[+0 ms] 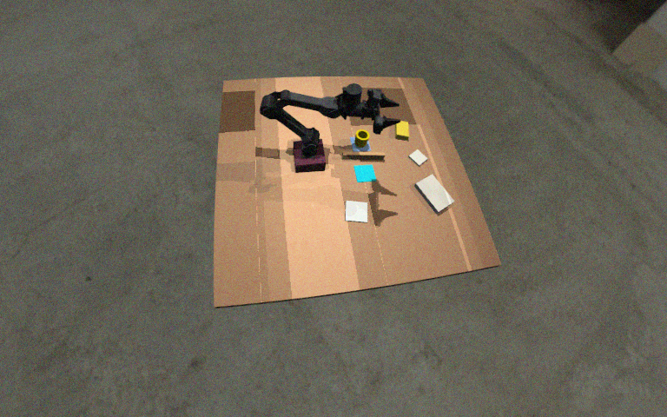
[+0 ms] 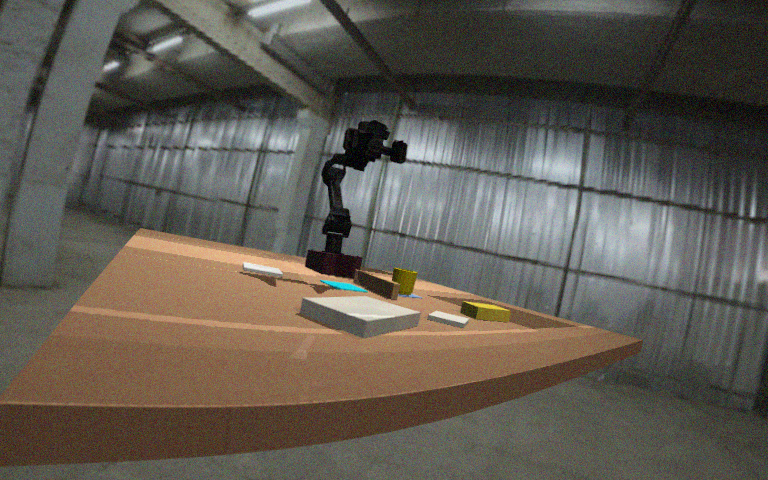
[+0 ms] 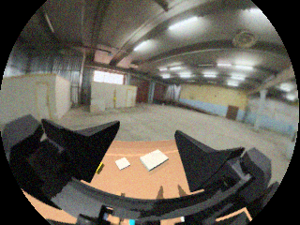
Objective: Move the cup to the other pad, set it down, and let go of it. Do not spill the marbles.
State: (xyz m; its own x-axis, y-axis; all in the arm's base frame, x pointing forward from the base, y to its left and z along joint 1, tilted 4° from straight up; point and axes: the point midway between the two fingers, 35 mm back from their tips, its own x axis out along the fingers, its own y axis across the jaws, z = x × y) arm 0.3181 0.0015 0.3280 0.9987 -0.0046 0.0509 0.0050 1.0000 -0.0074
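Note:
A yellow cup (image 1: 361, 140) (image 2: 404, 281) stands upright on the pale blue pad (image 1: 366, 148) (image 2: 411, 296). Its inside looks dark, and the marbles cannot be made out. The cyan pad (image 1: 365, 173) (image 2: 343, 285) lies flat with nothing on it. A low wooden wall (image 1: 364, 156) (image 2: 376, 284) stands between the two pads. My gripper (image 1: 398, 112) (image 3: 148, 128) is wide open and empty, raised high above the table and pointing outward, away from the arm's base. It does not touch the cup. The cup is not seen in the wrist view.
A yellow block (image 1: 402, 130) (image 2: 485, 311), a small white tile (image 1: 418, 157) (image 2: 448, 318) (image 3: 123, 163) and a larger whitish slab (image 1: 434, 193) (image 2: 360, 314) (image 3: 154, 159) lie farther from the base. Another white tile (image 1: 356, 210) (image 2: 262, 270) lies beyond the cyan pad.

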